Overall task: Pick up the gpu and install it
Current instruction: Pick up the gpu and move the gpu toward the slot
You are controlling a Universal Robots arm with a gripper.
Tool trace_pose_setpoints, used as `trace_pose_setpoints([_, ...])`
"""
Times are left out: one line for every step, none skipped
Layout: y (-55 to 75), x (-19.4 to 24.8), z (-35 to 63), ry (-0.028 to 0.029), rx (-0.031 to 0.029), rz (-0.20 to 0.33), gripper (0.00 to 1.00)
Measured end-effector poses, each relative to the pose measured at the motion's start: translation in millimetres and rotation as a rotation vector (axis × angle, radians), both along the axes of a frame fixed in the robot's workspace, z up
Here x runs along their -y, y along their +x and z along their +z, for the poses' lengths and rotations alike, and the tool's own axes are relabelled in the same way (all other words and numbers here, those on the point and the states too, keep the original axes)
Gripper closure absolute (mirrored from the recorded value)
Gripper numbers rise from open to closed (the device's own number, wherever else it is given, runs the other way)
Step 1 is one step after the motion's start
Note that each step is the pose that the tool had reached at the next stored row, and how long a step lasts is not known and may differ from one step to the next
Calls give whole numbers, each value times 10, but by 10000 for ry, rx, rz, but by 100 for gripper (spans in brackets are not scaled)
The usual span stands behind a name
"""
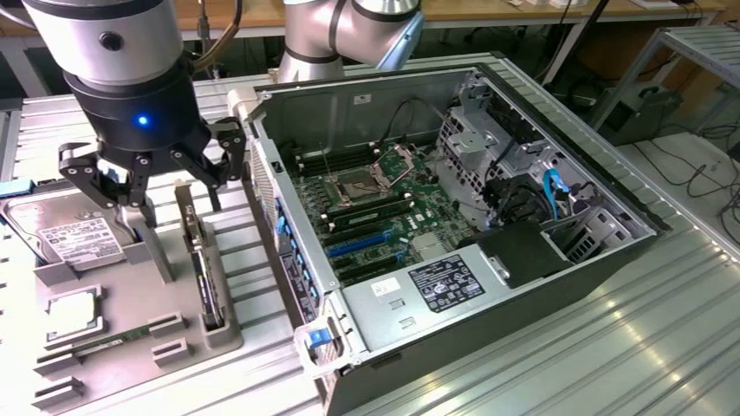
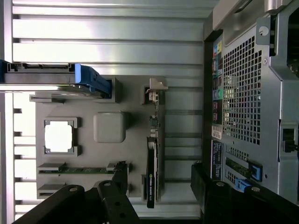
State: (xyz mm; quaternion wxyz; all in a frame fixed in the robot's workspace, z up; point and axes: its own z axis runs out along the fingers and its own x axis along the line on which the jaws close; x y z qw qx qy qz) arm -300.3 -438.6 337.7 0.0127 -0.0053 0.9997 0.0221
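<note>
On the ribbed metal table (image 1: 647,329), a grey moulded tray (image 1: 139,303) sits just beside an open black-and-silver computer case (image 1: 347,113). The tray holds four parts. A silver hard drive with a white label (image 1: 69,234) leans in a slot at the edge far from the case, and a square silver processor chip (image 1: 72,314) lies in a shallow recess. A narrow green memory stick (image 1: 116,336) stands in a thin slot. The gpu (image 1: 206,277), a flat green circuit card, stands on its long edge in a slot along the side nearest the case.

Inside the case are a green motherboard (image 1: 370,208) with blue slots, a grey power supply with a black label (image 1: 434,286) and a blue cable (image 1: 553,191).

Seen edge-on in the wrist view, the gpu (image 2: 152,158) is a thin strip. A black section with a small green mark sits toward one end, and a silver metal bracket (image 2: 156,88) at the other.

The black gripper (image 1: 162,204) hangs over the tray with its fingers spread wide and nothing between them. In the wrist view the card's black end lies between the two fingers (image 2: 114,191), untouched.
</note>
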Motion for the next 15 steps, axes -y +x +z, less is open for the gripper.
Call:
trace_pose_setpoints([0, 1, -7, 1, 0, 0, 34])
trace_pose_setpoints([0, 3, -14, 0, 0, 1, 34])
trace_pose_setpoints([0, 6, -27, -1, 0, 2, 34])
trace_pose_setpoints([0, 12, -34, -1, -2, 4, 34])
trace_pose_setpoints([0, 16, -41, -2, -2, 4, 34])
trace_pose_setpoints([0, 20, -48, 0, -1, 4, 34])
trace_pose_setpoints([0, 25, -54, -1, -1, 6, 34])
trace_pose_setpoints([0, 29, -61, 0, -1, 6, 34])
trace_pose_setpoints([0, 35, -70, 0, 0, 8, 34])
trace_pose_setpoints([0, 39, -78, 1, 1, 9, 34])
trace_pose_setpoints([0, 41, -87, 1, 2, 8, 34])
trace_pose_setpoints([0, 43, -95, 1, 1, 8, 34])
trace_pose_setpoints([0, 45, -108, 0, 0, 10, 34])
trace_pose_setpoints([0, 47, -121, 0, 0, 12, 34])
trace_pose_setpoints([0, 50, -133, 0, 0, 15, 34])
